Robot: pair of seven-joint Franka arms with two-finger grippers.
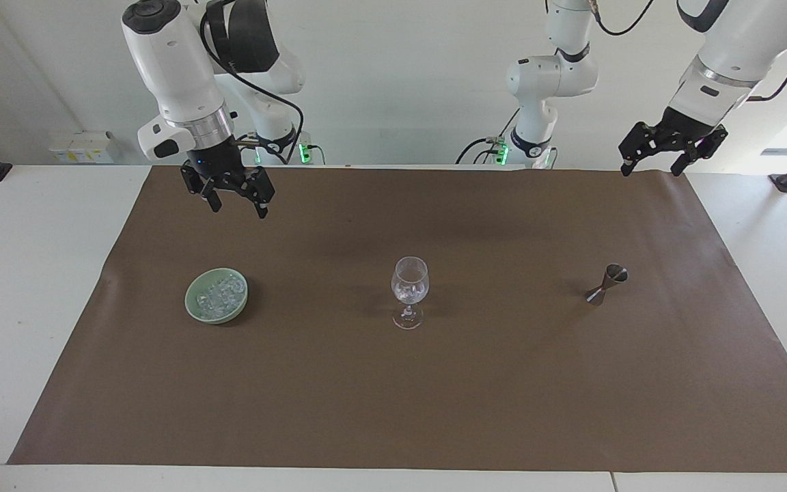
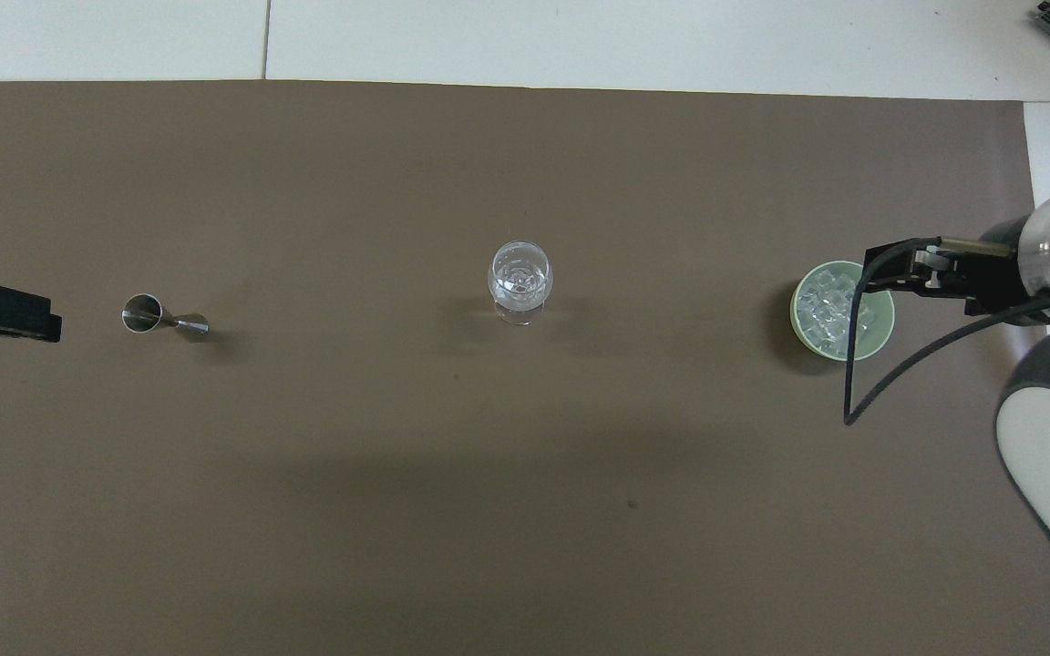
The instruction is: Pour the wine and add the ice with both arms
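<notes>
Ice cubes (image 1: 219,295) lie heaped in a pale green bowl (image 1: 195,311) on the brown table mat (image 1: 434,396), toward the right arm's end of the table from the wine glass (image 1: 409,292), which serves here as the landmark at mid-mat. Running across the facing view from its left edge: the right gripper (image 1: 236,206) hangs in the air on its white right arm (image 1: 173,65), high above the bowl's end of the mat, its black fingers spread wide and holding nothing. From overhead its tip overlaps the bowl's rim, yet the facing view shows it well above and apart from the bowl. The bowl itself sits about level with the wine glass, neither nearer to nor farther from the robots. The wine glass stands upright on its stem, with a few clear chunks visible low in its bowl. Toward the left arm's end from the wine glass, a small metal jigger (image 1: 606,283) rests on the mat, standing upright, again about level with the glass. The left gripper (image 1: 650,169) waits in the air over the mat at the left arm's end, well apart from the jigger, its fingers likewise wide apart and empty.
</notes>
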